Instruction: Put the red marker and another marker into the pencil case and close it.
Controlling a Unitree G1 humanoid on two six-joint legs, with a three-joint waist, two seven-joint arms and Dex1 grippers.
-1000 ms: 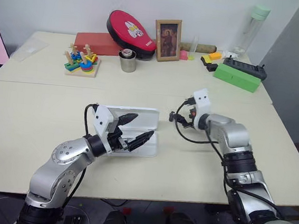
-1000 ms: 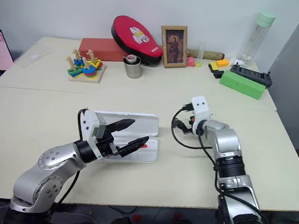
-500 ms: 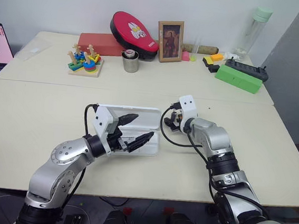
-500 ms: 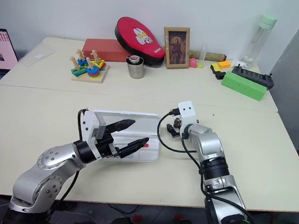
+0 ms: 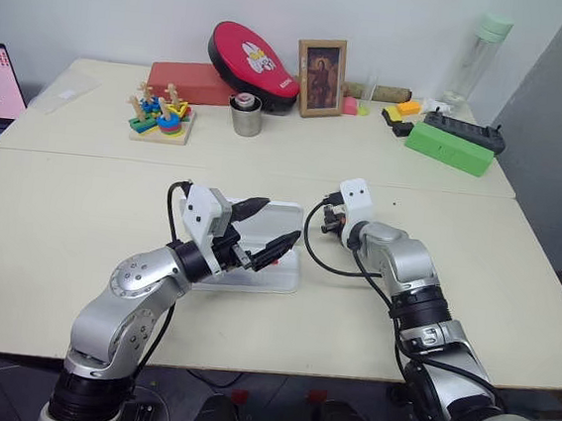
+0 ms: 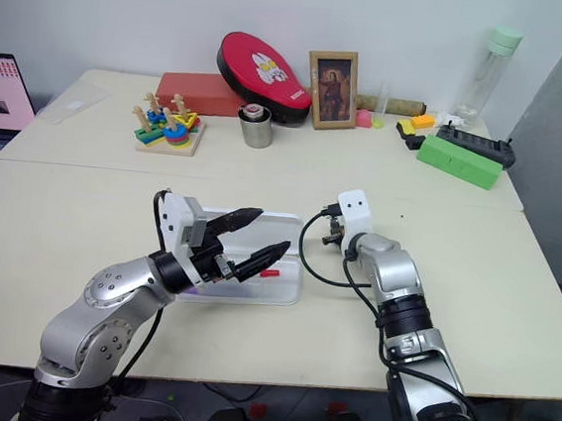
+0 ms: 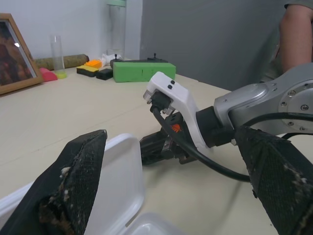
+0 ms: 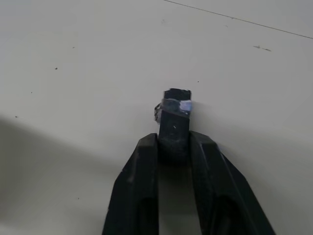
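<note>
Case (image 6: 281,260) lies open on the tabletop (image 6: 82,211); red marker (image 6: 269,272) already inside; our left pincer (image 6: 248,239) hangs over it, spread and empty; right pincer (image 8: 172,147) clamps the second marker (image 8: 175,115) just beside the case; insertion and closing remain.

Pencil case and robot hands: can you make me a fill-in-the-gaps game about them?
1. The lid of the pencil case is ___.
2. The ___ gripper hangs open above the pencil case.
3. The ___ gripper pinches a small dark-tipped marker.
4. The long box at the table's far right is coloured ___.

Missing words: open; left; right; green.
</note>
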